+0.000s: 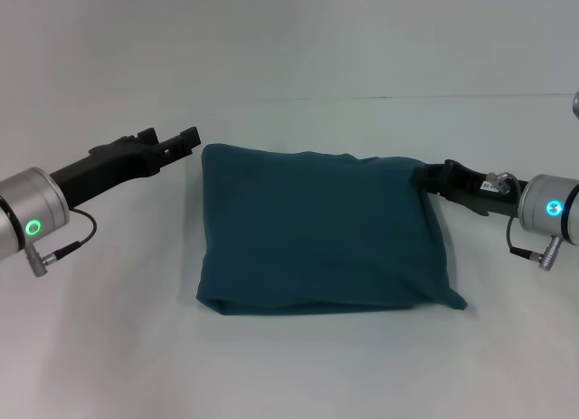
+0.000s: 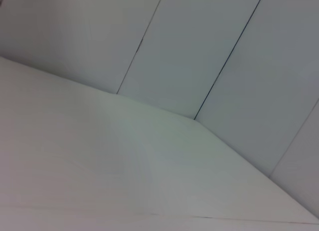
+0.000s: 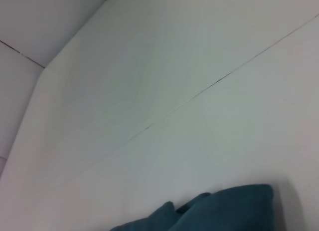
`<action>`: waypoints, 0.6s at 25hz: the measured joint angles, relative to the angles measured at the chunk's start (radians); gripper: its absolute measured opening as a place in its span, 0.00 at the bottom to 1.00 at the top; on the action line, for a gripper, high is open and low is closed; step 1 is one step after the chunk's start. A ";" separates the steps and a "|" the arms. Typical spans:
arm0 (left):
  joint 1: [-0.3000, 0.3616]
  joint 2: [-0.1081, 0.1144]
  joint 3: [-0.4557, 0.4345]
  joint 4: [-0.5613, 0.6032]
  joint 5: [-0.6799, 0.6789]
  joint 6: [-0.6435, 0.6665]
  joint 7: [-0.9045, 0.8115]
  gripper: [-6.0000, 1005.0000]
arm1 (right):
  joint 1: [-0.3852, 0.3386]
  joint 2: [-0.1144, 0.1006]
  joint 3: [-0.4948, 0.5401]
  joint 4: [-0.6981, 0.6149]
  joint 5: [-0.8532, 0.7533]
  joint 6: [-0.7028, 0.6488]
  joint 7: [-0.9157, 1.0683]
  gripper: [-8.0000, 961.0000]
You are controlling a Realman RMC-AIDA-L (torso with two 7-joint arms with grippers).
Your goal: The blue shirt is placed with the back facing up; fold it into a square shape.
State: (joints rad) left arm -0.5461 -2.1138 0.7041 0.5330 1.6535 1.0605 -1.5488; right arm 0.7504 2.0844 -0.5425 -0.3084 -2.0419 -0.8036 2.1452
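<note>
The blue shirt (image 1: 321,229) lies folded into a rough rectangle in the middle of the white table (image 1: 109,347), plain side up, its near edge a thick doubled fold. The right arm reaches in low from the right, and the right gripper (image 1: 425,178) sits at the shirt's far right corner, fingers partly open, closing on the cloth there. The left arm stretches in from the left, angled slightly upward; the left gripper (image 1: 188,138) hovers just beside the far left corner, apart from the fabric, fingers spread wide and holding nothing. In the right wrist view, a bit of teal cloth (image 3: 224,208) shows against the tabletop.
</note>
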 joint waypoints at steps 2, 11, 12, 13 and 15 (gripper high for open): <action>0.000 0.000 0.000 -0.001 0.000 0.000 0.000 0.88 | 0.000 0.000 0.000 0.001 0.001 0.001 -0.010 0.42; -0.001 0.000 -0.001 -0.001 0.000 -0.002 0.001 0.88 | 0.008 0.002 0.005 0.012 0.011 0.002 -0.059 0.09; -0.001 0.000 -0.001 -0.001 0.000 -0.002 0.001 0.88 | 0.008 0.002 0.005 0.012 0.022 0.003 -0.069 0.07; -0.002 0.000 -0.002 -0.002 0.000 -0.002 0.002 0.88 | 0.008 0.002 0.003 0.012 0.035 0.003 -0.080 0.05; -0.001 0.000 -0.002 -0.002 0.000 -0.002 0.002 0.88 | 0.009 0.002 0.001 0.011 0.058 0.004 -0.101 0.01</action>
State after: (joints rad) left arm -0.5476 -2.1138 0.7025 0.5311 1.6536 1.0583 -1.5471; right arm 0.7590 2.0861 -0.5412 -0.2972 -1.9841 -0.7999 2.0446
